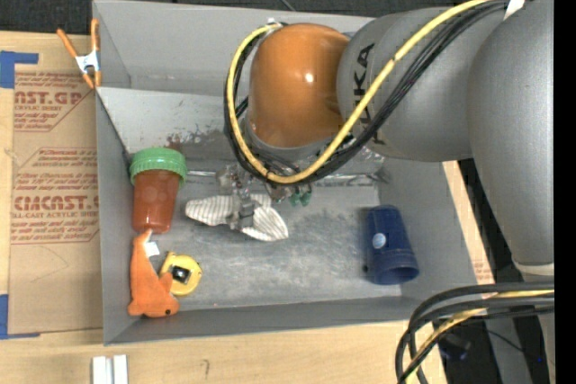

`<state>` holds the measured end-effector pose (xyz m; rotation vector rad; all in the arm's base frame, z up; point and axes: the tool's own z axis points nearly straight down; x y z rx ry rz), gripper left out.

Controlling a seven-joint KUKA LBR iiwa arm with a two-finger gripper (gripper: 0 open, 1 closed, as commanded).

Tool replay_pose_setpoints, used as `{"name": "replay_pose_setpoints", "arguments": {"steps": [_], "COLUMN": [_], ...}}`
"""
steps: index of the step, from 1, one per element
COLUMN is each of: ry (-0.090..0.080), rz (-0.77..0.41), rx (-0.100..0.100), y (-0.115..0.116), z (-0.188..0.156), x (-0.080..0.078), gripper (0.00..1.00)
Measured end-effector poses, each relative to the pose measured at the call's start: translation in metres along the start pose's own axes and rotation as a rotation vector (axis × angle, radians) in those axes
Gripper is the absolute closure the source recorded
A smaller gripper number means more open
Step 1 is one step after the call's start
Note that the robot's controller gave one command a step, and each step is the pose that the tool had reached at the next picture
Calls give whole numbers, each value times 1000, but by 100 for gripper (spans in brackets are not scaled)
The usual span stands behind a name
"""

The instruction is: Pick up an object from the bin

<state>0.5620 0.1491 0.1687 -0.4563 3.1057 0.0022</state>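
Note:
My gripper (241,199) is down in the middle of the bin, under the arm's orange cover. It sits right on a crumpled white, grey-striped cloth-like thing (209,211), which spreads to the left and right of it on the floor. Whether the cloth is gripped is hidden. To the left lies a red-orange bottle with a green cap (155,190), apart from the gripper.
An orange toy figure (146,283) with a small yellow and black piece (183,272) lies at the front left corner. A dark blue cup (387,245) lies on its side at the front right. The arm and its cables cover the bin's back right.

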Motion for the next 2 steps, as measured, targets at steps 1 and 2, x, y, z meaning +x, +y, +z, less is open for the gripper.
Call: {"name": "replay_pose_setpoints", "arguments": {"steps": [1, 2], "ry": [0, -2], "rz": [0, 32], "rx": [0, 1], "y": [0, 3], "z": [0, -122], "x": [0, -10], "gripper": [100, 100]}}
